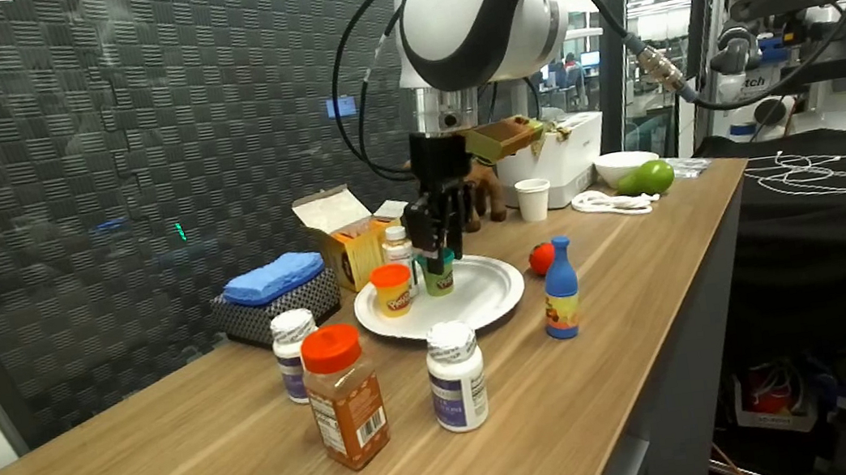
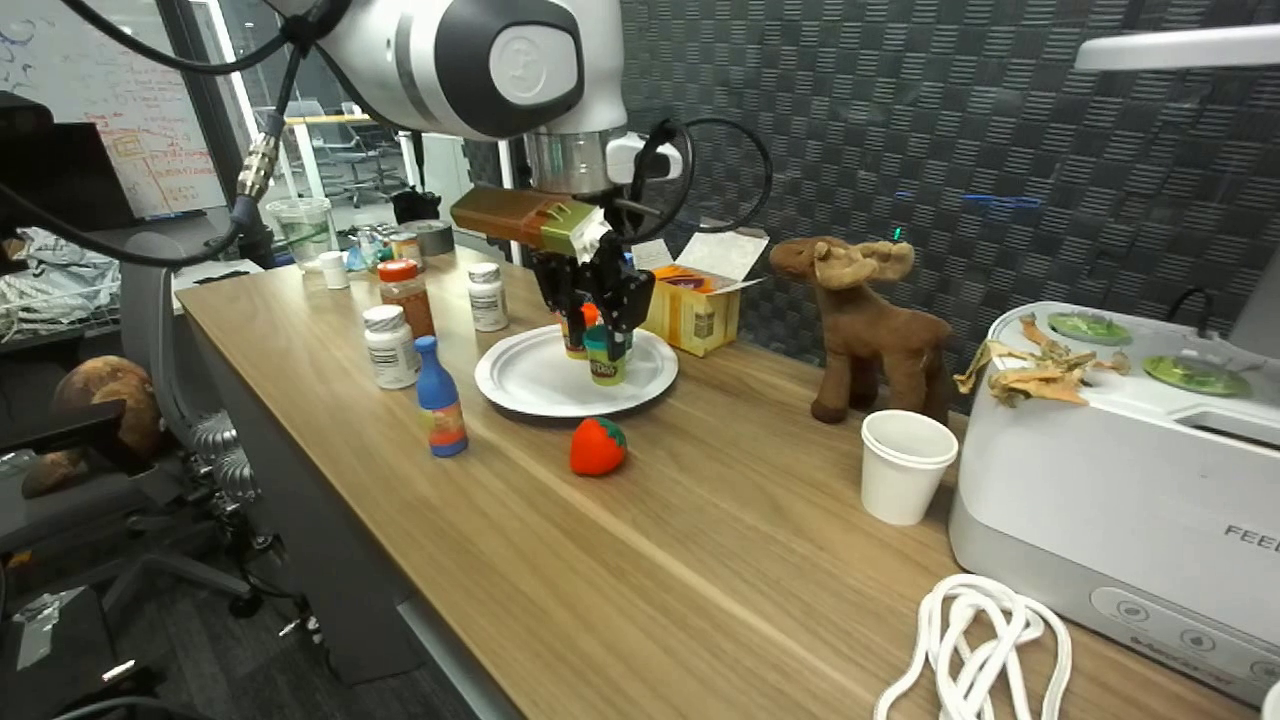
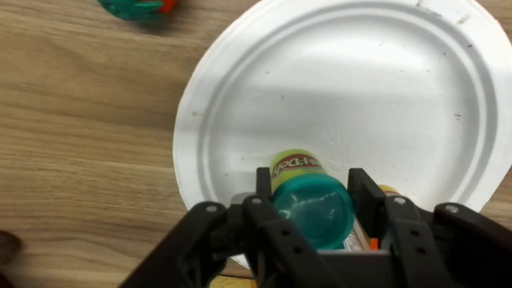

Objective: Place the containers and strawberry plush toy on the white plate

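My gripper (image 3: 309, 180) is shut on a green-lidded Play-Doh container (image 3: 314, 208), one finger against each side of its lid. It is upright over the back part of the white plate (image 1: 480, 295); whether its base touches cannot be told. An orange-lidded Play-Doh tub (image 1: 392, 290) and a white-capped bottle (image 1: 398, 250) stand beside it on the plate, largely hidden in the wrist view. Off the plate are the red-capped spice jar (image 1: 348, 403), two white bottles (image 1: 459, 384) and the blue bottle (image 1: 561, 293). The strawberry plush toy (image 2: 598, 447) lies on the table near the plate.
A yellow box (image 2: 700, 315) with raised flaps stands just behind the plate. Close by are a dark woven box (image 1: 280, 301) with a blue cloth (image 1: 275, 277) and a brown plush moose (image 2: 870, 340). A paper cup (image 2: 903, 468) and white appliance (image 2: 1130, 480) lie beyond.
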